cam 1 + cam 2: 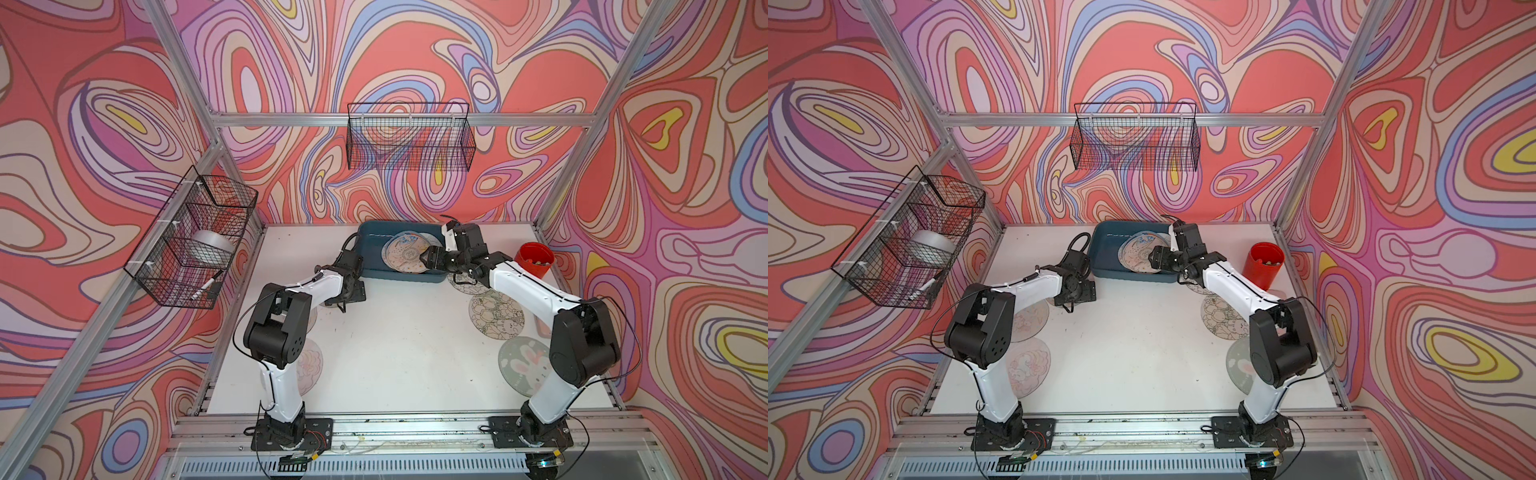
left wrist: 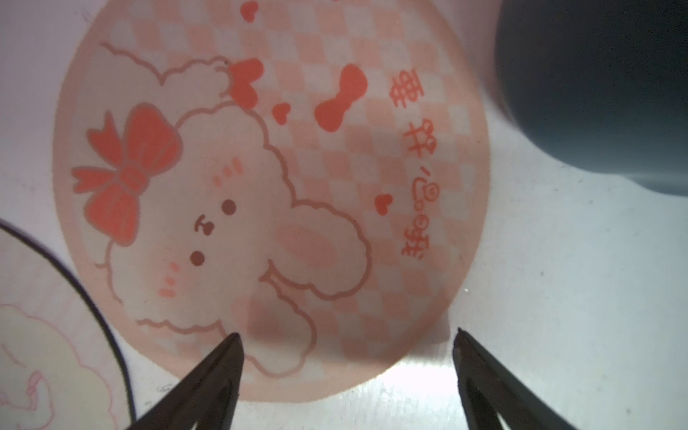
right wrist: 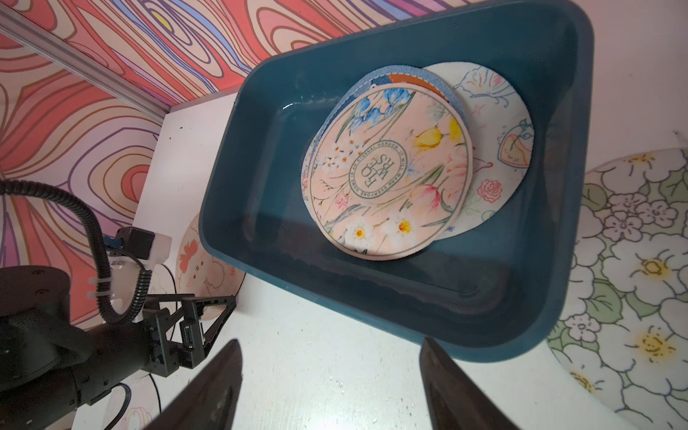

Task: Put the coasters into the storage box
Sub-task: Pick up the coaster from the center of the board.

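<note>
Stowing underway, nothing gripped.
Left end effector (image 2: 346, 335) jaws apart above pink checked coaster (image 2: 260, 186) lying flat on tabletop (image 1: 395, 353); right end effector (image 3: 331, 340) spread wide, empty, over storage box (image 3: 558, 74); stacked coasters (image 3: 391, 167) inside.

Printed in a green ring on the floral coaster (image 3: 387, 171) inside the storage box (image 3: 260, 208): "HOME IS AN ETERNAL HARBOR IT WILL WARM EVERYONE"; centre letters unclear. Printed along the pink checkered coaster (image 2: 271, 201): red Chinese characters.
</note>
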